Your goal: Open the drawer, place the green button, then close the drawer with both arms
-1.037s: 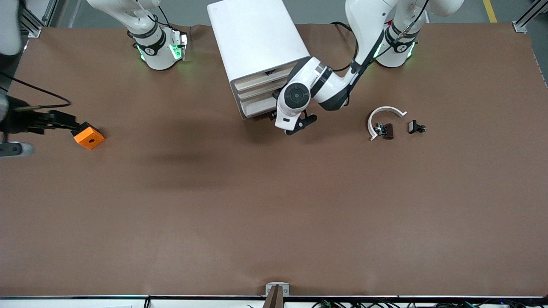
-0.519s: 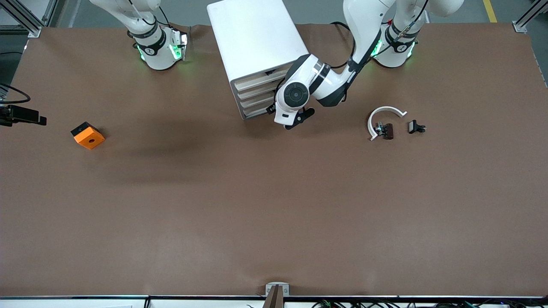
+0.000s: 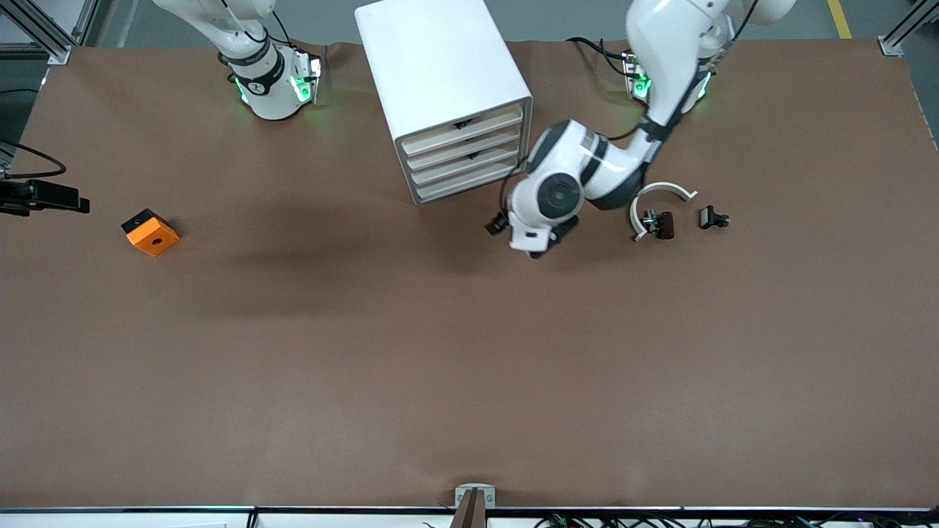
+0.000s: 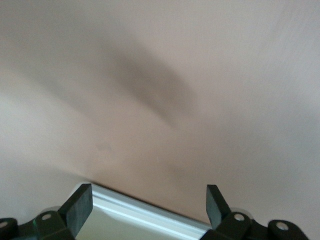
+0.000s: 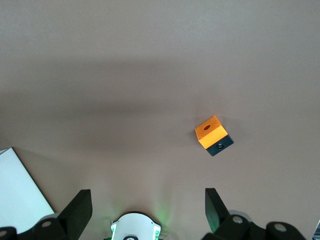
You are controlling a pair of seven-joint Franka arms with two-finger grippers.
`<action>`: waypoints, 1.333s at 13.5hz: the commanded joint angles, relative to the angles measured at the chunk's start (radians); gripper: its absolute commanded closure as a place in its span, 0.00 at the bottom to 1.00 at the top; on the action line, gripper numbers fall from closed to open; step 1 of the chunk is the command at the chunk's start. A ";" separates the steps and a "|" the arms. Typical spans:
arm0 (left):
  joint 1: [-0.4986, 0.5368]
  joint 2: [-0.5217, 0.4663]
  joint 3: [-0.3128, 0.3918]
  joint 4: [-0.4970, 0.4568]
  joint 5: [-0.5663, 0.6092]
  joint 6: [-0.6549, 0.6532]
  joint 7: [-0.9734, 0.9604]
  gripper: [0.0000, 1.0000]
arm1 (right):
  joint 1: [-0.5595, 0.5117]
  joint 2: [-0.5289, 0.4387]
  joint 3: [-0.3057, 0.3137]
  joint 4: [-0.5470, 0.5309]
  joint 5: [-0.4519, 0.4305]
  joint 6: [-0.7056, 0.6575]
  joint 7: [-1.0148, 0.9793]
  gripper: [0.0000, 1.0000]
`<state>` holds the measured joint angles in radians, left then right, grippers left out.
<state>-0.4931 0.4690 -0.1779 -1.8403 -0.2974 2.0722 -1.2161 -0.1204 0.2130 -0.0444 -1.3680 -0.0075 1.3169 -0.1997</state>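
Note:
The white cabinet [image 3: 440, 59] stands between the arm bases, with its four cream drawer fronts [image 3: 463, 167] all flush. No button shows in any view. My left gripper [image 3: 549, 242] hangs over the bare table beside the cabinet's front, toward the left arm's end. In the left wrist view it [image 4: 147, 205] is open and empty, with a blurred pale strip [image 4: 145, 217] between its fingers. My right gripper [image 3: 77, 202] is at the right arm's end of the table. In the right wrist view it [image 5: 147, 205] is open and empty.
An orange cube with a hole [image 3: 150, 233] lies near the right gripper and also shows in the right wrist view [image 5: 212, 134]. A white arc [image 3: 660, 192] and small dark parts [image 3: 660, 222] [image 3: 713, 218] lie toward the left arm's end.
My left gripper has drawn back from the cabinet front toward the front camera and the left arm's end. My right gripper left the orange cube earlier and has hardly moved since.

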 commanded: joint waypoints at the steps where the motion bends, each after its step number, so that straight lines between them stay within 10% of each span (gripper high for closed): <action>1: 0.080 -0.107 -0.003 0.071 0.139 -0.171 0.000 0.00 | 0.002 -0.018 0.001 0.039 -0.016 -0.007 0.016 0.00; 18: 0.551 -0.331 -0.006 0.323 0.359 -0.440 0.691 0.00 | -0.007 -0.168 0.001 0.070 0.035 -0.113 0.128 0.00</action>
<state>0.0236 0.1370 -0.1720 -1.5889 0.0426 1.7041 -0.5787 -0.1213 0.0788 -0.0453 -1.2488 0.0167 1.2021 -0.0855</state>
